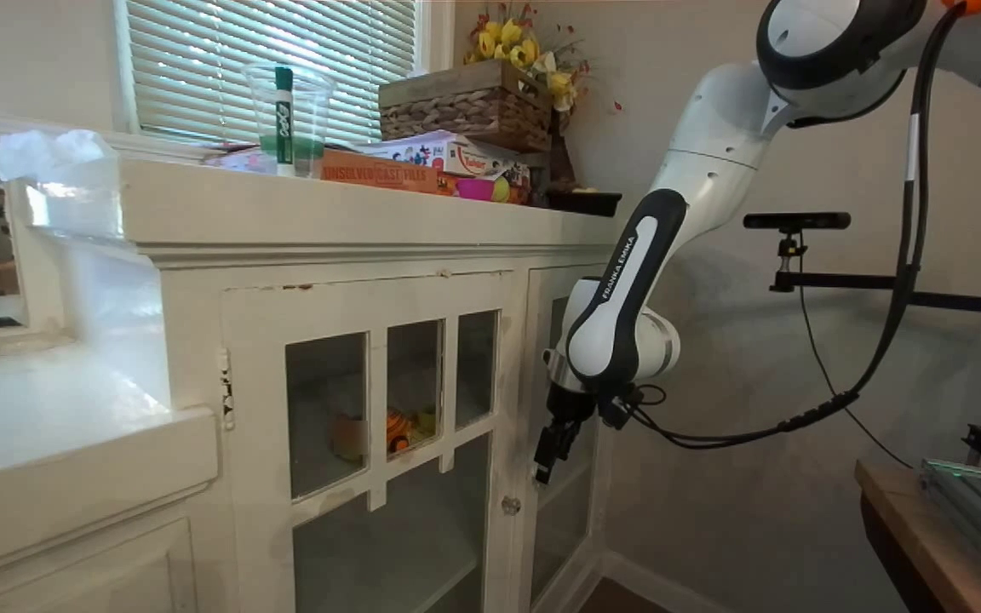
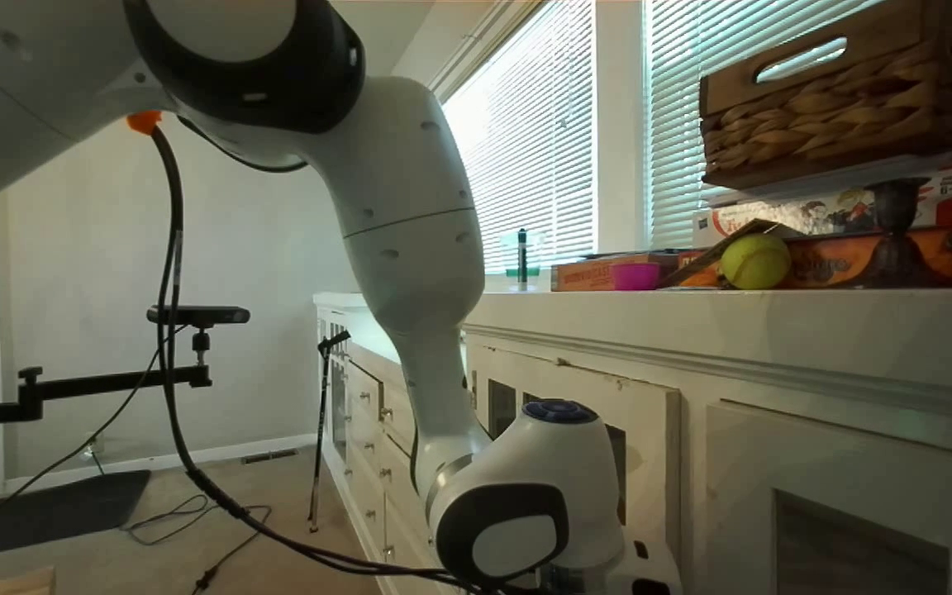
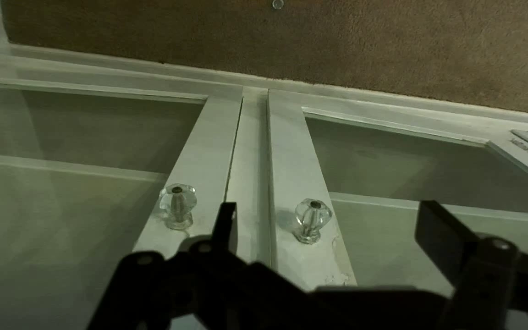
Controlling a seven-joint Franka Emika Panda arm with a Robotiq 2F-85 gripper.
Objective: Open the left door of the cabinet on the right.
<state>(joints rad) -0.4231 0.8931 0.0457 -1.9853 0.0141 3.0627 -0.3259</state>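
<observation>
The white cabinet (image 1: 371, 223) shows in both exterior views, also here (image 2: 691, 330). Its left door (image 1: 337, 308) (image 2: 648, 463) has glass panes and white bars; it also shows partly behind the arm. Its free edge looks slightly proud of the frame there. In the wrist view, floor at top, the left door (image 3: 291, 151) is on the right, with a clear glass knob (image 3: 313, 220). My gripper (image 1: 544, 468) points down by the doors' meeting edges. In the wrist view, the gripper (image 3: 330, 227) is open; the knob appears between its fingers, without visible contact. Its fingers are hidden in an exterior view.
The twin right door (image 3: 216, 151) carries a matching knob (image 3: 178, 206) close to one finger. A wall (image 1: 712, 528) stands beside the cabinet. A basket (image 1: 469, 106), boxes (image 1: 384, 170) and a cup with a marker (image 1: 284, 119) sit on top. A lower white unit (image 1: 73, 502) adjoins it.
</observation>
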